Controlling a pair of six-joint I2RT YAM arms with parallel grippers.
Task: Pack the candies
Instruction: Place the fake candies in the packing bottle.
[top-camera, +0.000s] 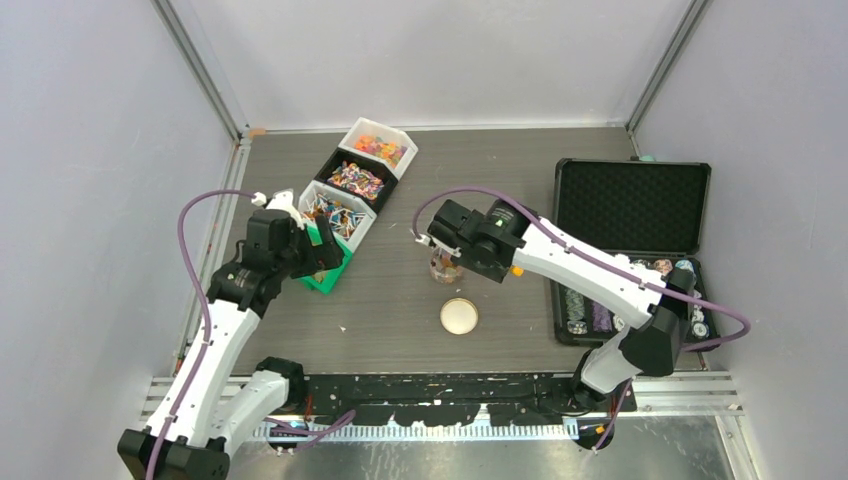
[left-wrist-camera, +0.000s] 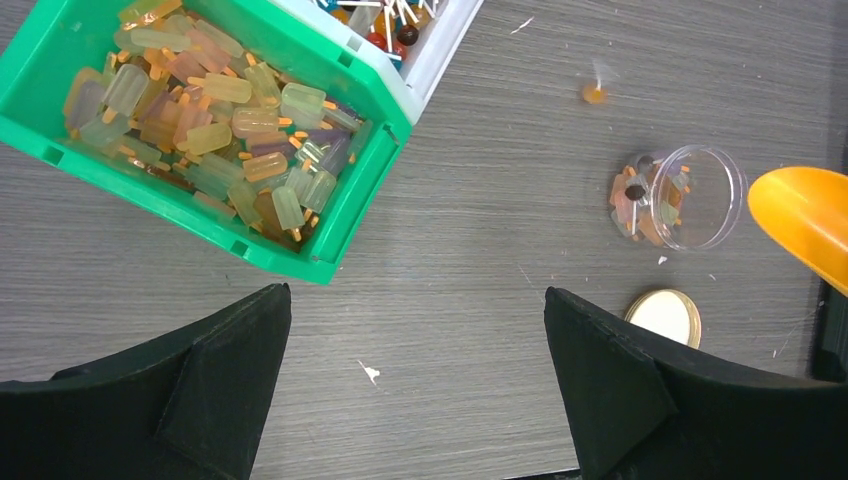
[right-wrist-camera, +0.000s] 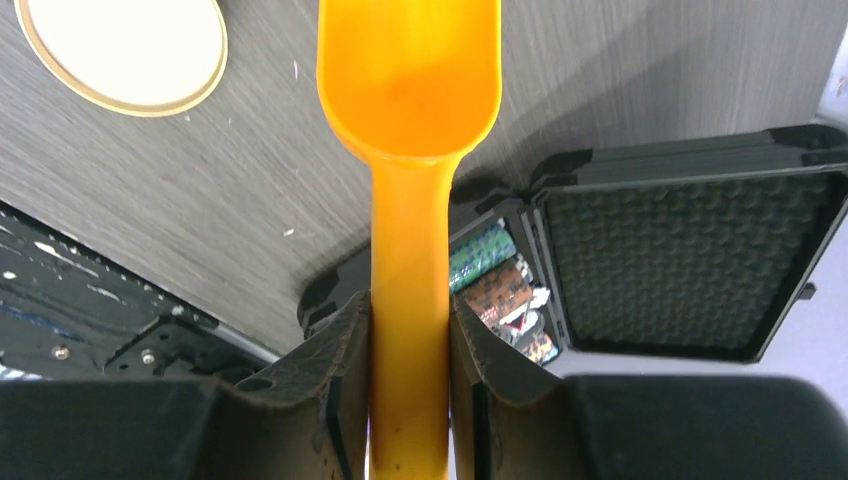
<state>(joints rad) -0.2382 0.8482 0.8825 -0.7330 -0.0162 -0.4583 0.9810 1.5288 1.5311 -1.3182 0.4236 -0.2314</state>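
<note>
Orange scoop (right-wrist-camera: 408, 90): your right fingers (right-wrist-camera: 335, 400) pinch its handle, bowl held out over the grey surface (right-wrist-camera: 200, 200). Candies (left-wrist-camera: 215, 120): pale gummy pieces heaped in the green bin (left-wrist-camera: 350, 215), a few more in the clear jar (left-wrist-camera: 690, 195) near its loose lid (left-wrist-camera: 663, 318). Your left fingers (left-wrist-camera: 215, 400) are spread wide above the surface beside the bin.
</note>
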